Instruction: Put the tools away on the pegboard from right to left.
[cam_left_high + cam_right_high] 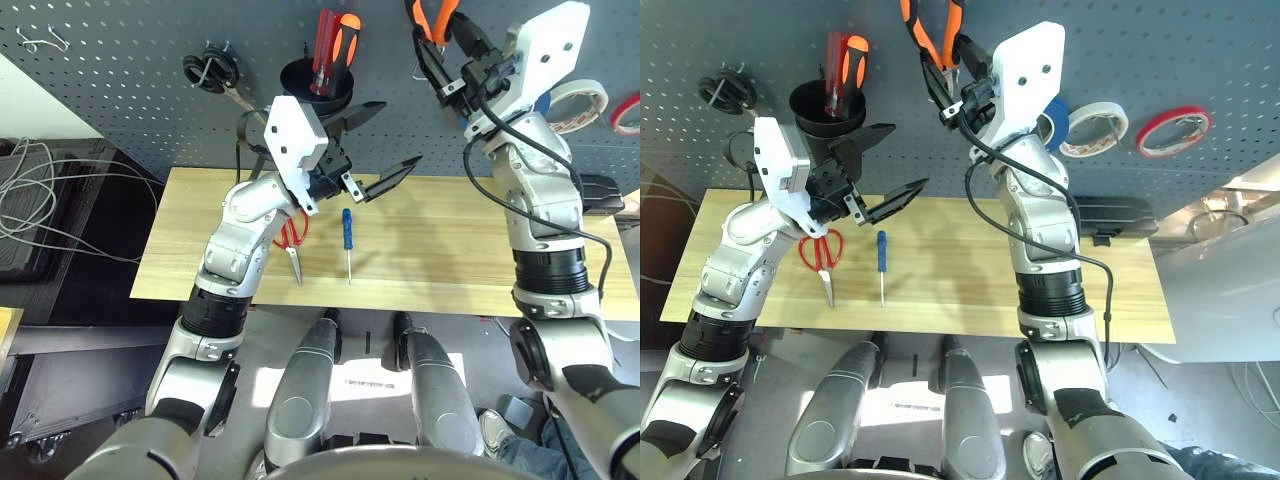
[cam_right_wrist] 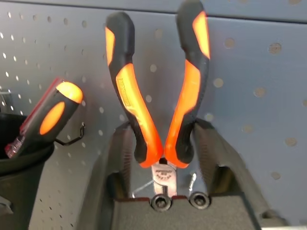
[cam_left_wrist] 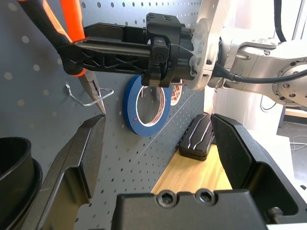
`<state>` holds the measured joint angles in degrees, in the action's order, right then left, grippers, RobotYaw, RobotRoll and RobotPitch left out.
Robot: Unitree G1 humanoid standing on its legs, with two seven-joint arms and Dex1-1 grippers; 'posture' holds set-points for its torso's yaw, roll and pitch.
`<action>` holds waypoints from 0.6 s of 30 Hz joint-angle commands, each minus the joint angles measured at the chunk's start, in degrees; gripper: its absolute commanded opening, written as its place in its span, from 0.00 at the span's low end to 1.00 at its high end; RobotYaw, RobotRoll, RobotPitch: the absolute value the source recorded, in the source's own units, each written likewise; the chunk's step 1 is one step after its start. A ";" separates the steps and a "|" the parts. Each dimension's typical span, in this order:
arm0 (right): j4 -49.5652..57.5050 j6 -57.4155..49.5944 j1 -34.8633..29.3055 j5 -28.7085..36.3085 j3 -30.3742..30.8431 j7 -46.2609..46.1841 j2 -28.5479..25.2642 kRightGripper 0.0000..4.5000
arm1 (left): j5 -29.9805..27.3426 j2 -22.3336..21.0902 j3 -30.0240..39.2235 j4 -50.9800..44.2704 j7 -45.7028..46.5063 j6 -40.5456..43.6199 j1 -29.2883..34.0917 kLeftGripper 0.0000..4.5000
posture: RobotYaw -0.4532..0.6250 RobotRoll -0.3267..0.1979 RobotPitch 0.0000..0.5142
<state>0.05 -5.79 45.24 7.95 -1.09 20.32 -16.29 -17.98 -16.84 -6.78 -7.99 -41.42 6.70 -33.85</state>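
The right gripper (image 2: 165, 167) is opening to release the pliers (image 2: 158, 105), nose-down in the hook (image 3: 88, 98) on the pegboard (image 1: 130, 90), left of the blue tape (image 3: 146, 108). The left gripper (image 1: 375, 145) hangs released below the hook; the screwdriver (image 1: 347, 230) and scissors (image 1: 292, 240) wait on the table (image 1: 440, 250).

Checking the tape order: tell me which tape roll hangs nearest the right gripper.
The blue tape roll, hanging just behind the right gripper; the white roll and red roll hang farther along the pegboard.
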 commanded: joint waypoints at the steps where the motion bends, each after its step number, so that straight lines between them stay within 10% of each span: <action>1: 3.62 0.09 -3.45 -0.42 -0.82 0.15 -1.31 0.78 | 0.04 -0.44 -0.26 -1.26 -0.67 -0.09 0.76 1.00 | 0.55 0.62 0.69; 4: 8.05 -1.72 -8.16 0.35 -2.00 0.37 -3.21 0.99 | 0.29 -1.24 -1.06 -1.21 -1.65 0.44 1.29 1.00 | 0.55 0.62 0.69; 18: 24.60 -10.82 -30.90 3.25 -5.81 3.73 -11.01 0.99 | 7.56 -4.51 -6.10 5.71 -4.53 2.29 0.65 1.00 | 0.51 0.62 0.66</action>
<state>23.36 -15.01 16.04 10.29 -7.06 22.79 -26.79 -11.70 -21.03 -11.00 -3.66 -45.20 7.21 -33.61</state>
